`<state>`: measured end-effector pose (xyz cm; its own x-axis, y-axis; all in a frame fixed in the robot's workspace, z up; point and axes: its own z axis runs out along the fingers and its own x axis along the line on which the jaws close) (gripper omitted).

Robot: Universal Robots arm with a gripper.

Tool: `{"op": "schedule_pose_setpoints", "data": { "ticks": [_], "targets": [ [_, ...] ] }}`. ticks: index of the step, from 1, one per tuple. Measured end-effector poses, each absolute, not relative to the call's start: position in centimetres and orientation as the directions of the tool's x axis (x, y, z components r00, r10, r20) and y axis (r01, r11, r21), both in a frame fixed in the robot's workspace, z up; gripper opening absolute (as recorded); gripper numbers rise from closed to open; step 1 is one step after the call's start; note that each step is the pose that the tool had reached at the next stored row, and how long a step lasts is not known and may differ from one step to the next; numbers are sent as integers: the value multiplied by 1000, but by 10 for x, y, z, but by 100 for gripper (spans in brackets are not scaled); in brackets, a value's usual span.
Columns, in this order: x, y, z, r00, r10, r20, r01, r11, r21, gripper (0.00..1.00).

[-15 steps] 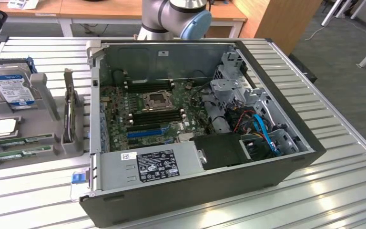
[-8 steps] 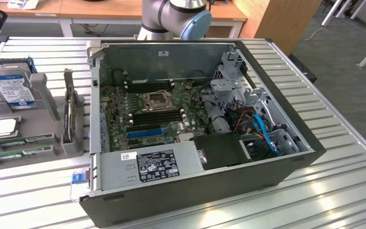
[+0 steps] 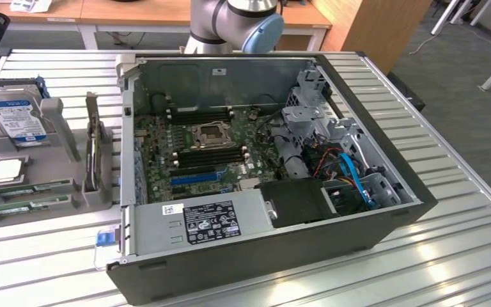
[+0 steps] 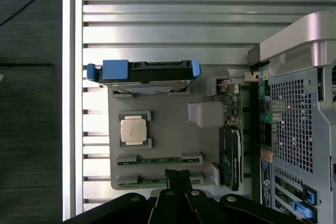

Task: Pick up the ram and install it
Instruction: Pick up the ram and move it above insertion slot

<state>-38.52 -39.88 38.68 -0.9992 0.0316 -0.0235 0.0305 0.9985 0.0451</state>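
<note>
The claw [image 4: 177,176], pressed together and empty, hangs over the tray's [image 4: 173,142] edge. Two sticks lie there side by side in their slots: the outer ram [image 4: 152,181] along the very edge, the inner ram [image 4: 160,160] just beside it, near the processor [image 4: 132,129]. The tray sits on the bench [image 4: 157,30], against the open case [image 3: 314,252].

A ribbed metal table [image 3: 450,256] stands on grey floor [image 3: 463,77], wooden desks [image 3: 135,11] behind it.

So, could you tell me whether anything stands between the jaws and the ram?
Nothing visible does: the gripper, jaws shut, hangs above the gray tray, where both ram sticks lie uncovered.
</note>
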Motion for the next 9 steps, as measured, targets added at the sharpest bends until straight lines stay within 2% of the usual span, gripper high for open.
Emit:
{"op": "schedule_pose_setpoints", "data": {
  "ticks": [9],
  "targets": [
    [-385,-399,387,-1000,-8,-23,-9,999,45,10]
  ]
}}
